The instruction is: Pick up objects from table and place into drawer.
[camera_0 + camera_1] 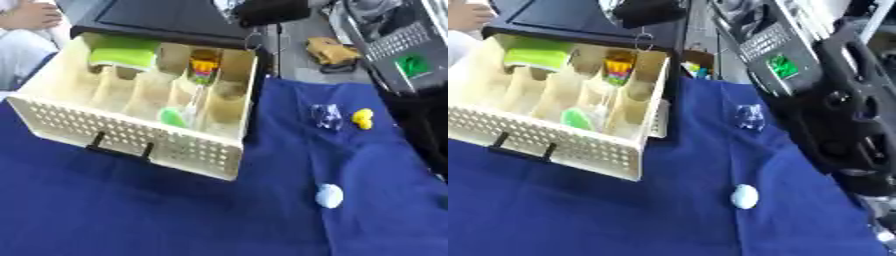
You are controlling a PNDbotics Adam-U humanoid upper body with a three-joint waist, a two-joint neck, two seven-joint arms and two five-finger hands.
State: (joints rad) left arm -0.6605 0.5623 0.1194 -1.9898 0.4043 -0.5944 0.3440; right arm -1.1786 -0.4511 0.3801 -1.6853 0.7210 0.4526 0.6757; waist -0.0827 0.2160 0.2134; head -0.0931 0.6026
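The cream perforated drawer (131, 135) stands pulled out of a black cabinet (166, 20) at the upper left. Its compartments hold a green box (124, 56), a colourful item (203, 67) and a small green round thing (172, 117). On the blue cloth to its right lie a clear small object (326, 116), a yellow object (362, 118) and a white round object (329, 195). My right arm (842, 110) runs up the right side to a dark hand (649, 11) above the cabinet's right corner. In the right eye view the arm hides the yellow object. My left hand shows nowhere.
A brown object (332, 52) lies on the grey surface beyond the blue cloth (131, 215). A metal ring (644, 40) hangs at the cabinet's corner. A person's hand (26, 15) rests at the far upper left, touching nothing of the task.
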